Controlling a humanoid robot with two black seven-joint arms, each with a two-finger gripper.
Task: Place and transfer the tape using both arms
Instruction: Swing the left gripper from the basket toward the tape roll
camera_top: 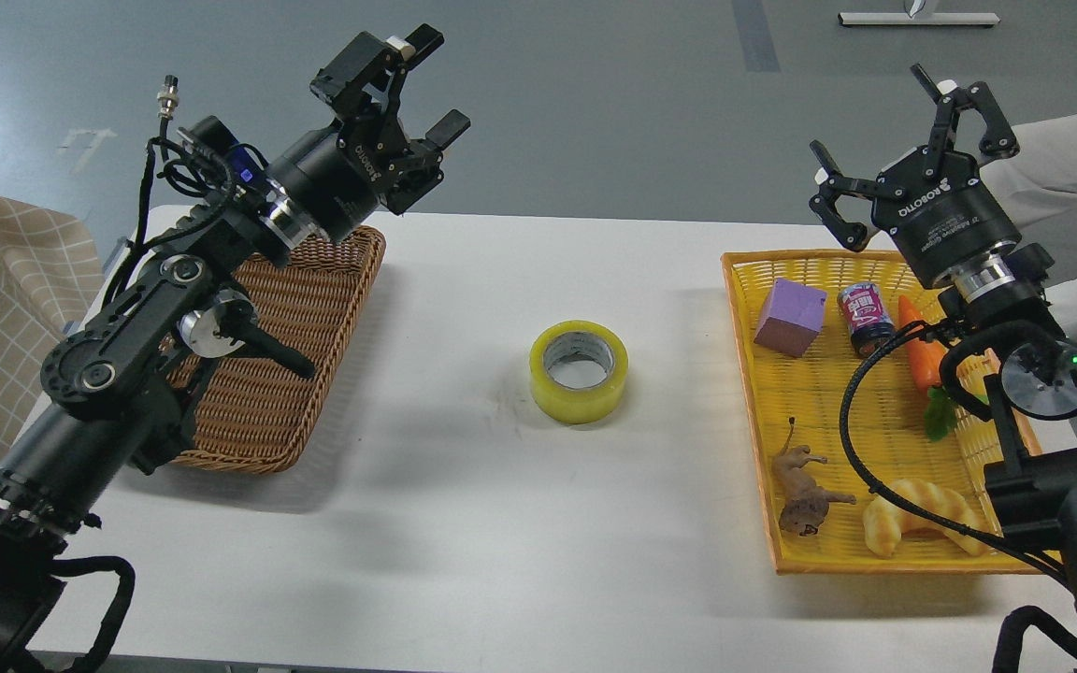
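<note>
The tape (pixel 579 371), a glossy translucent yellow ring with a pale grey core, lies flat on the smooth white table (pixel 464 523), hole facing up, about midway between the two baskets and clear of both. On the left sits a brown woven wicker basket (pixel 305 346), rectangular with rounded corners. On the right is a bright yellow plastic-weave tray (pixel 810 561) holding a lilac block (pixel 789 317), a small can (pixel 865 320), an orange carrot (pixel 922 350) with green leaves, a brown animal figure (pixel 805 491) and a ridged golden croissant (pixel 917 528). The left arm rises over the wicker basket, its gripper (pixel 426 79) lifted and tilted toward the far right, fingers spread apart and holding nothing. The right arm stands over the tray's far right corner, its gripper (pixel 898 121) pointing up and away, fingers likewise splayed wide and empty. Both are well apart from the tape.
</note>
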